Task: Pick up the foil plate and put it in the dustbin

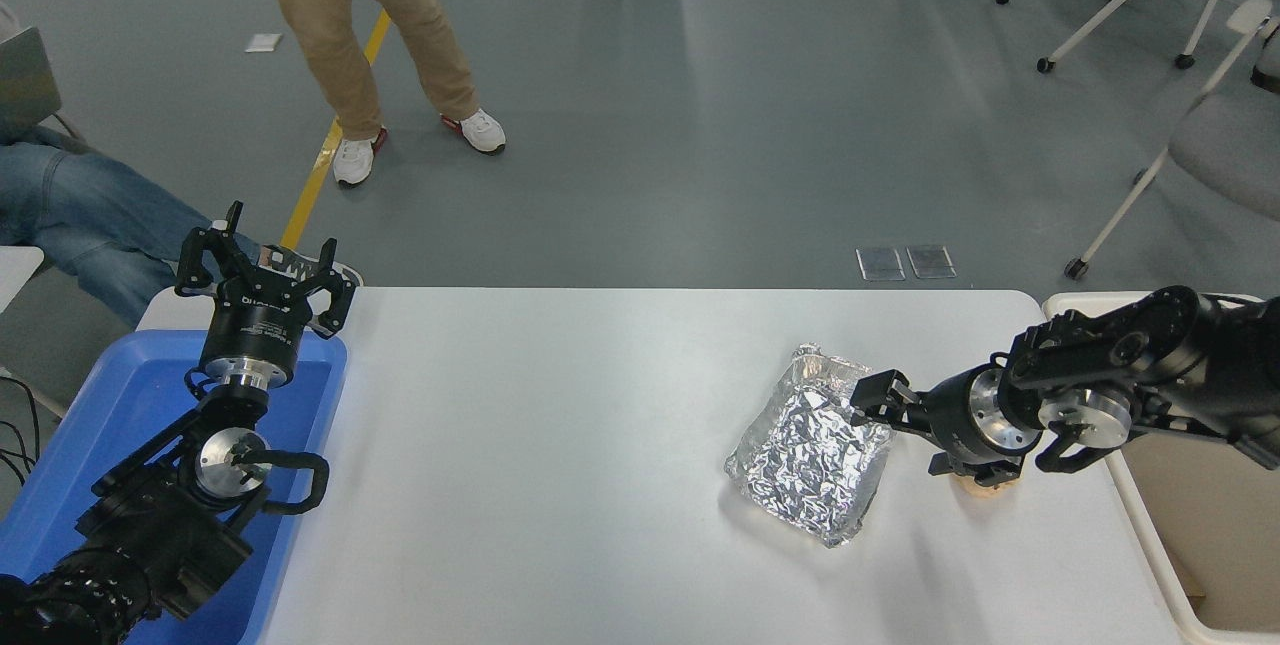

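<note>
The foil plate (815, 450) is a crinkled silver tray lying on the white table (550, 445), right of centre. My right gripper (905, 433) is a little above the table, over the plate's right rim. It is open, with one finger (868, 397) over the rim's far right corner and the other nearer me. The cream-beige dustbin (1135, 510) stands off the table's right end, behind the right arm. My left gripper (262, 263) is open and parked above the table's far left corner.
A small tan paper ball (985, 488) lies just right of the plate, mostly hidden under my right wrist. A blue tray (90, 425) sits under the left arm. A person's legs (350, 35) stand beyond the table; another sits at far left (70, 215).
</note>
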Robot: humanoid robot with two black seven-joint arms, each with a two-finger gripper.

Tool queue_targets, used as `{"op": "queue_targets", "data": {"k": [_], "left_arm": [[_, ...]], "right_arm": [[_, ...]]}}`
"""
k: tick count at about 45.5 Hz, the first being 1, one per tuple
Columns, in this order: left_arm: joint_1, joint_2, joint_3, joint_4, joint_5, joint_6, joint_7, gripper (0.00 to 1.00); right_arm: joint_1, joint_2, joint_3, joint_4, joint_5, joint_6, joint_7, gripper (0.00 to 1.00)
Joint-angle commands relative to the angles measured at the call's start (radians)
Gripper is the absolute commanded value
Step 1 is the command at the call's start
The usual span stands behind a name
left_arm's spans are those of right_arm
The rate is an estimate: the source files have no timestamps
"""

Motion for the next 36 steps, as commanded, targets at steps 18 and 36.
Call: {"op": "queue_targets", "data": {"k": [18, 36], "left_arm": [[0.000, 0.000, 0.000, 0.000, 0.000, 0.000, -0.001, 0.99], [0.000, 0.000, 0.000, 0.000, 0.000, 0.000, 0.001, 0.99]], "right_arm": [[-0.186, 0.063, 0.078, -0.125, 0.002, -0.132, 0.002, 0.98], [-0.215, 0.105, 0.067, -0.140, -0.017, -0.168, 0.008, 0.00]]}}
